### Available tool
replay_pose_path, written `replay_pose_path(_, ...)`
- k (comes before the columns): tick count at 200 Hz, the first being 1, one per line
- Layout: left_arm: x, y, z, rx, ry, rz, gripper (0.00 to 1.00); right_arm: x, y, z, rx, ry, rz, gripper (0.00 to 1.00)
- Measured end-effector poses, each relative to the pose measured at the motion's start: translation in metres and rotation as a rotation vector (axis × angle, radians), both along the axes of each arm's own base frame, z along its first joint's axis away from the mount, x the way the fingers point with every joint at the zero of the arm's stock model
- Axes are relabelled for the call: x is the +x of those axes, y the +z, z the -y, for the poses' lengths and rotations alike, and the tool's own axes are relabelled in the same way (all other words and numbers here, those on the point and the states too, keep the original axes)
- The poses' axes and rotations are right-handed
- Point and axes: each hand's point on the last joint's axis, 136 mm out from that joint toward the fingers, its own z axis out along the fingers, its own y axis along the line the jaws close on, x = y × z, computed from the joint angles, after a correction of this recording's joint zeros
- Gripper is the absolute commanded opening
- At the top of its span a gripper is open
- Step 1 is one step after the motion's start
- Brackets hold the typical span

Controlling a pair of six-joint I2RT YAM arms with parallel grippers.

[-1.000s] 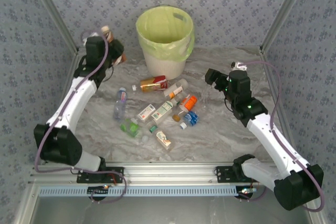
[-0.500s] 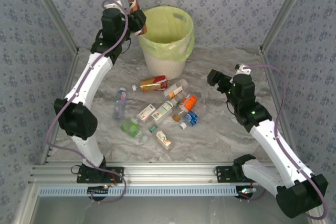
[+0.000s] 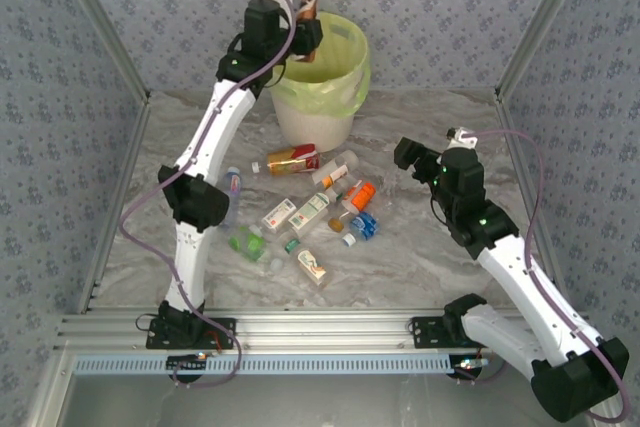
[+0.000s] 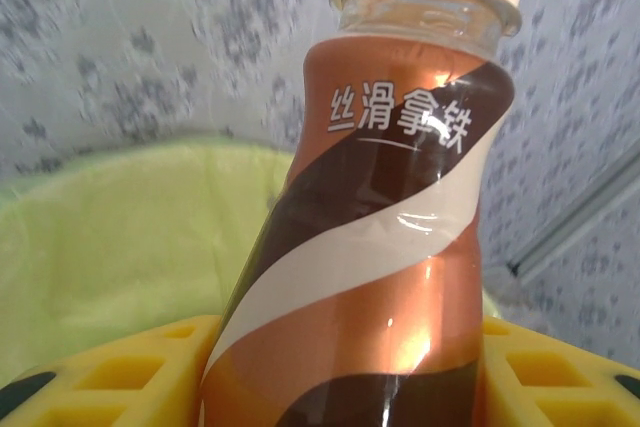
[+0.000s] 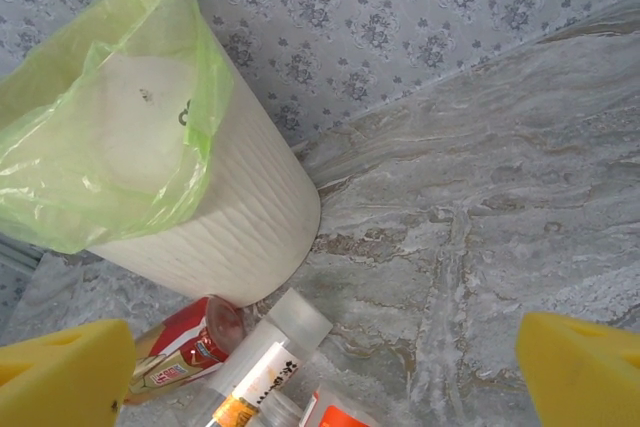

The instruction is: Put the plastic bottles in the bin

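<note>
Mid-air over the bin: a brown-and-cream bottle with a pale cap stands upright in the left gripper, raised high at the end of the outstretched left arm. It is held above the left side of the rim of the bin, the round white basket lined with a yellow-green bag at the back of the marbled table. In the left wrist view the gripper's yellow pads press on either side of the bottle's lower body, with the jaws drawn in around it and the green liner spread out behind. White Chinese lettering runs across the bottle's shoulder.

The remaining plastic bottles lie scattered on the table in front of the bin, most on their sides and several touching. Among them are a red-labelled bottle just beside the bin's base, a clear one with a blue label off to the left, and an orange-capped bottle near the middle of the heap.

The right gripper hangs above the table just right of the pile, apart from every bottle. Its jaws are spread wide and hold nothing. In the right wrist view its yellow fingertips frame the bin's ribbed white wall and the nearest bottles lying at its foot.
</note>
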Motion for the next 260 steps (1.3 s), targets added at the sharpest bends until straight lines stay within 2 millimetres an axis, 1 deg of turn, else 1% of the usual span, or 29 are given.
replay_pose_path(21, 0.001, -0.016, 0.002, 0.025, -0.011, -0.029, 0.48, -0.001, -0.003, 0.002, -0.009, -0.011, -0.008, 1.00)
replay_pose_path(47, 0.004, -0.046, 0.003, 0.054, -0.020, -0.089, 0.48, -0.001, -0.003, 0.004, -0.014, -0.025, -0.008, 1.00)
replay_pose_path(58, 0.005, -0.058, 0.003, 0.062, -0.027, -0.113, 0.50, -0.001, -0.003, 0.005, -0.016, -0.028, -0.008, 1.00)
replay_pose_path(69, 0.004, -0.064, 0.005, 0.064, -0.036, -0.127, 0.53, -0.001, -0.003, 0.005, -0.017, -0.030, -0.008, 1.00)
replay_pose_path(79, 0.003, -0.066, 0.007, 0.063, -0.049, -0.133, 0.57, -0.001, -0.004, 0.005, -0.018, -0.032, -0.008, 1.00)
replay_pose_path(104, -0.001, -0.065, 0.014, 0.041, -0.092, -0.139, 0.67, -0.001, -0.005, 0.008, -0.022, -0.048, -0.013, 1.00)
replay_pose_path(115, -0.003, -0.065, 0.017, 0.031, -0.114, -0.146, 0.73, -0.001, -0.006, 0.009, -0.025, -0.052, -0.016, 1.00)
replay_pose_path(133, -0.007, -0.067, 0.022, -0.013, -0.147, -0.166, 0.81, -0.001, -0.009, 0.010, -0.031, -0.053, -0.027, 1.00)
replay_pose_path(148, -0.011, -0.072, 0.020, -0.049, -0.166, -0.198, 0.86, -0.002, -0.012, 0.010, -0.037, -0.055, -0.038, 1.00)
replay_pose_path(160, -0.014, -0.071, 0.015, -0.079, -0.171, -0.213, 0.90, -0.003, -0.013, 0.011, -0.041, -0.057, -0.046, 1.00)
replay_pose_path(178, -0.020, -0.061, 0.009, -0.107, -0.195, -0.217, 0.95, -0.003, -0.016, 0.012, -0.046, -0.060, -0.055, 1.00)
replay_pose_path(198, -0.032, -0.034, 0.008, -0.146, -0.247, -0.188, 0.99, -0.002, -0.019, 0.011, -0.049, -0.059, -0.062, 1.00)
replay_pose_path(238, -0.075, 0.033, 0.011, -0.210, -0.369, -0.096, 1.00, 0.000, -0.032, 0.008, -0.052, -0.053, -0.096, 1.00)
replay_pose_path(255, -0.097, 0.053, 0.008, -0.214, -0.406, -0.063, 0.99, 0.000, -0.043, 0.005, -0.036, -0.046, -0.124, 1.00)
replay_pose_path(260, -0.102, 0.055, 0.007, -0.211, -0.411, -0.059, 1.00, 0.000, -0.046, 0.004, -0.032, -0.045, -0.133, 1.00)
